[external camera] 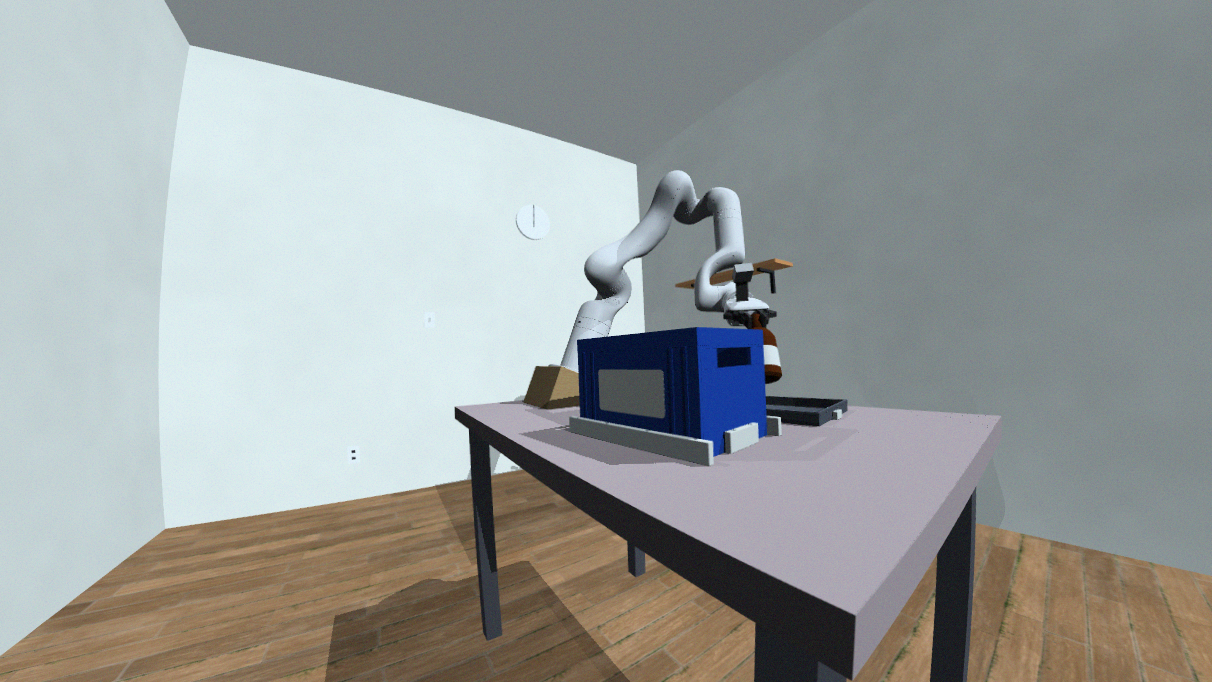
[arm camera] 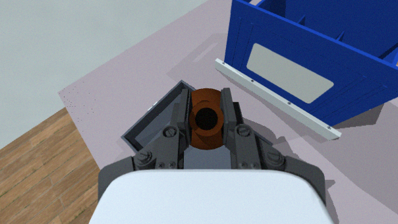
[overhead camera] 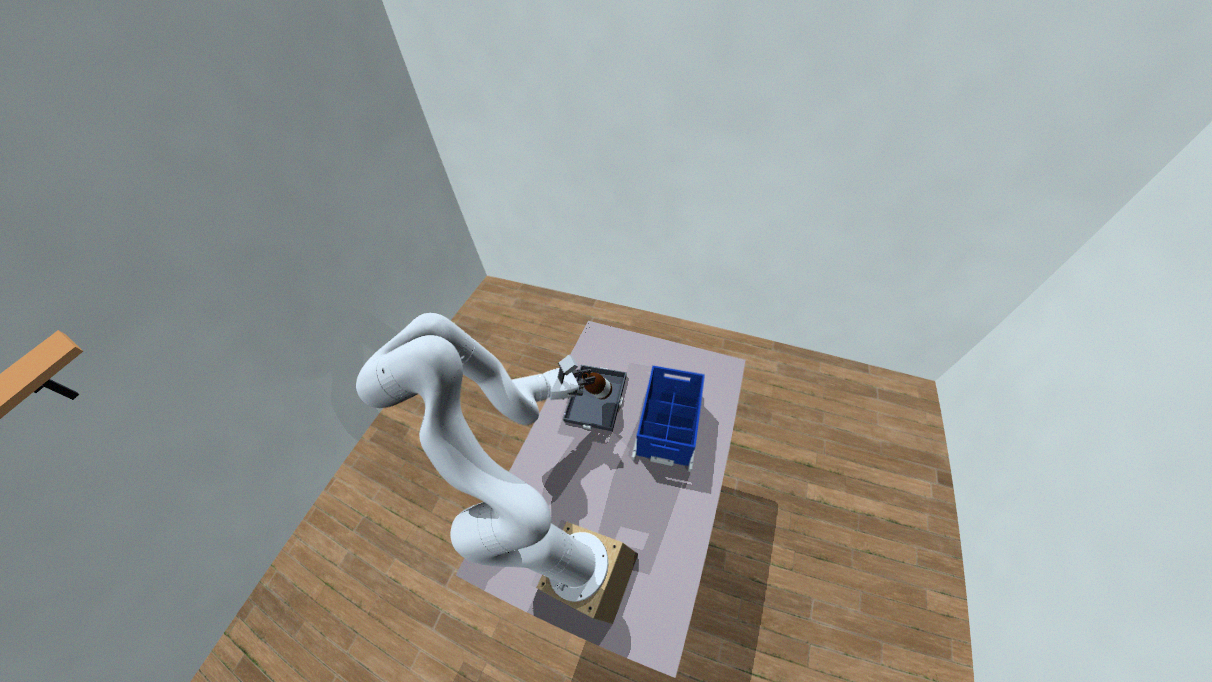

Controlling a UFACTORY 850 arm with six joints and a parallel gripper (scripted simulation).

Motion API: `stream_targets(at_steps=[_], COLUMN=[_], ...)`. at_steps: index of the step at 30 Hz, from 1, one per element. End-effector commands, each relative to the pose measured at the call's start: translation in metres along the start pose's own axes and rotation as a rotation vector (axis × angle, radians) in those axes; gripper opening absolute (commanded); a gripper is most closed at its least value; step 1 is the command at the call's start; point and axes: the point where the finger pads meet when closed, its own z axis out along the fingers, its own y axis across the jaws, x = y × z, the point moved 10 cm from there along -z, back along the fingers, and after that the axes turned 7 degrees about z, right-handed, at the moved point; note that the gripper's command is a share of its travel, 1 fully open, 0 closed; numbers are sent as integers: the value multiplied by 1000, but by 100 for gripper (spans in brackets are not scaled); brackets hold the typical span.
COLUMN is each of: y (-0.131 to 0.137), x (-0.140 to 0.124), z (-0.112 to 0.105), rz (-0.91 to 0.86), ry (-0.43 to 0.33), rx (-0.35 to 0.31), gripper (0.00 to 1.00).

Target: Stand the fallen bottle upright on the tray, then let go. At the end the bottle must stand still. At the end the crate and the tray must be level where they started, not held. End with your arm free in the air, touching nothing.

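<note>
My gripper (arm camera: 205, 100) is shut on the neck of a brown bottle (arm camera: 205, 119) with a white label. The bottle hangs upright under the fingers, its mouth facing the wrist camera. In the exterior view the bottle (external camera: 769, 354) is held above the dark grey tray (external camera: 803, 410), with a gap under its base. In the top view the gripper (overhead camera: 579, 383) and the bottle (overhead camera: 597, 385) are over the far end of the tray (overhead camera: 595, 400). In the wrist view the tray (arm camera: 155, 122) lies below, mostly hidden by the fingers.
A blue crate (overhead camera: 670, 414) with inner dividers stands on the table right of the tray, held by pale stop rails (arm camera: 275, 98). It also shows in the exterior view (external camera: 673, 376). The table's edge (arm camera: 76, 109) is close beyond the tray. A wooden wall shelf (external camera: 735, 273) is behind the arm.
</note>
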Motion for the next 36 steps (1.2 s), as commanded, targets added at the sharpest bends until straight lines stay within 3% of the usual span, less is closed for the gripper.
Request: stream_targets(at_steps=[1,36], y=[-1,0], x=[1,-6], z=[0,2], rz=[1,1], ry=[1,1], rx=[1,1], gripper=[0,0])
